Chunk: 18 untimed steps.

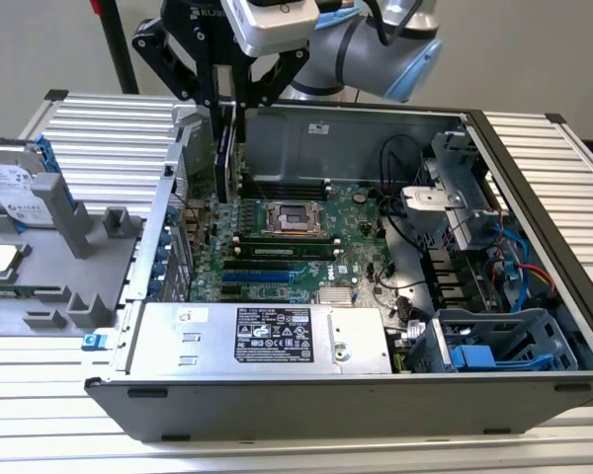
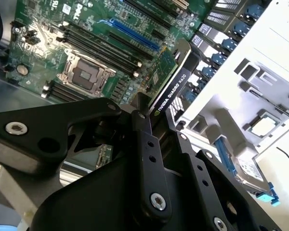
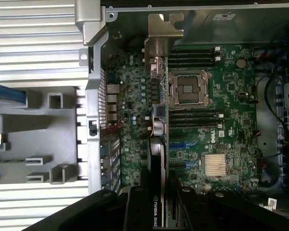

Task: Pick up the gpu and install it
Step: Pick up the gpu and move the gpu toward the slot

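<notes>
The arm is reaching down from above into the open computer case [image 1: 534, 326], its wrist pointing straight at the motherboard [image 1: 296, 252]. The end effector [image 1: 229, 105] is pinching the gpu [image 1: 225, 148] by its upper edge, one finger on each face. The card is hanging upright and edge-on over the part of the board towards the exterior view's left, close to the case's slotted wall. In the first wrist view its silver bracket [image 3: 161, 31] is lying beside the plain wall at the top, and the card is running alongside the processor socket [image 3: 189, 89]. Whether its lower edge is touching a slot cannot be told. A power supply [image 1: 262, 336] is sitting in the case's near side. Outside, on the ribbed surface [image 1: 99, 128], a grey fixture [image 1: 74, 262] is carrying a hard drive [image 1: 15, 183].
</notes>
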{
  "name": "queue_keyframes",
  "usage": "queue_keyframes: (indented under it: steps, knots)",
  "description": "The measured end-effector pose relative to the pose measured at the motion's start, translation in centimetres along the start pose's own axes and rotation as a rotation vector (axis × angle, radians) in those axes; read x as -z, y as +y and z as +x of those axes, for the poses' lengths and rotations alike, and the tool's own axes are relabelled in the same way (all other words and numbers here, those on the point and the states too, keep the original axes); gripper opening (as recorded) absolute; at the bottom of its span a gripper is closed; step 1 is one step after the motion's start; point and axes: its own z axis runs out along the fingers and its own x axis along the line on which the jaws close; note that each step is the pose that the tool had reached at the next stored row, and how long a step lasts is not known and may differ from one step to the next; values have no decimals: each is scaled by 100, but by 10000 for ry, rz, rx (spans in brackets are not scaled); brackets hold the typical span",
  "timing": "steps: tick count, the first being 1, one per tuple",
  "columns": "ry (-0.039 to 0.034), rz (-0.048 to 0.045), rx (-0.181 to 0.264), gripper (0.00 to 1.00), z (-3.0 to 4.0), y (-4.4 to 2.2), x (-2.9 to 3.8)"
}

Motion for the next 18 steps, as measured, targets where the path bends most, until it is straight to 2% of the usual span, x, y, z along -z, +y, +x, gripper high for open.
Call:
queue_keyframes:
  steps: [18]
  knots:
    - [0, 0, 0, 0, -172, 9, -3]
